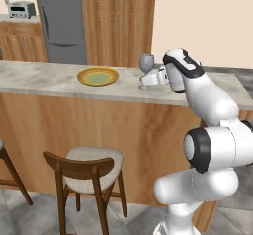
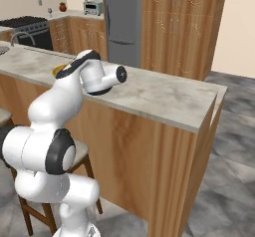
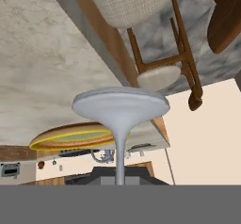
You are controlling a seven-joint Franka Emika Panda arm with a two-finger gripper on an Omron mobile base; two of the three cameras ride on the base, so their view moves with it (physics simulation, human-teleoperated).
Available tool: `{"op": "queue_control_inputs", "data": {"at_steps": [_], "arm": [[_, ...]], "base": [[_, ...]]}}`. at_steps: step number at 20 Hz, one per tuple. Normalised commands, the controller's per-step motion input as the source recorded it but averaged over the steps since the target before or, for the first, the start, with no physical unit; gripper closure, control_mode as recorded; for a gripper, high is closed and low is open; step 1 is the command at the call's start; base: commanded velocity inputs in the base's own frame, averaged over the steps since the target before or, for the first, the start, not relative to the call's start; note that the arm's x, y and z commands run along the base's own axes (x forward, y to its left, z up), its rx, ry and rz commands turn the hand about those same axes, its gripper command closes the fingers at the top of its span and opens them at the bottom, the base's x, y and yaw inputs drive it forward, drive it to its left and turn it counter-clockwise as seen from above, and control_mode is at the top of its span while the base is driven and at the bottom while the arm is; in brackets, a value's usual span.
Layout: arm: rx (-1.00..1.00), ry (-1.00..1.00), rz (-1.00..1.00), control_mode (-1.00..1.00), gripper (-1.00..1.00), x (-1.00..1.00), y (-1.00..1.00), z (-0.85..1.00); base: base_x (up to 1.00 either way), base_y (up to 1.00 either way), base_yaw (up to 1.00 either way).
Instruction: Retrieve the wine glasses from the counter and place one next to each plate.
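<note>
**Glass brought to the yellow plate**

While our gripper point(image 1: 151, 78) reached level over the bar top point(image 1: 44, 78), its fingers were pinched tight on the thin stem of a wine glass point(image 1: 147, 71), which stood upright with its foot at or just above the marble; we could not tell whether it touched. We judged the grip sat on the stem because that was the narrowest part our closed jaws could clamp, and because it kept the bowl upright.

From the hand view, rolled over so the room hung inverted, the glass's round foot point(image 3: 120, 104) spread across the middle, with the stem running down toward our fingertips. Just beyond it lay the golden-yellow plate point(image 3: 73, 136) with its greenish centre, resting near the bar's far edge. From the left base view the glass stood just beside that plate point(image 1: 98, 76), apart from its rim, which we judged a fitting spot to release it. Below the bar stood a cushioned stool point(image 1: 89, 170).
</note>
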Motion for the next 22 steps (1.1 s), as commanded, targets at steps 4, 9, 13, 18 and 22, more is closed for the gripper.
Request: {"op": "queue_control_inputs", "data": {"at_steps": [4,9,13,18,22], "arm": [[0.00,0.00,0.00,-1.00,1.00,0.42,0.04,0.00],[0.00,0.00,0.00,-1.00,1.00,0.42,0.02,-0.02],[0.00,0.00,0.00,-1.00,1.00,0.36,0.00,-0.13],[-0.03,-0.02,0.00,-1.00,1.00,0.20,0.09,-0.22],[-0.02,-0.05,0.00,-1.00,1.00,0.11,0.12,-0.29]], "base": [[0.00,0.00,0.00],[0.00,0.00,0.00],[0.00,0.00,0.00],[0.00,0.00,0.00],[0.00,0.00,0.00]]}}
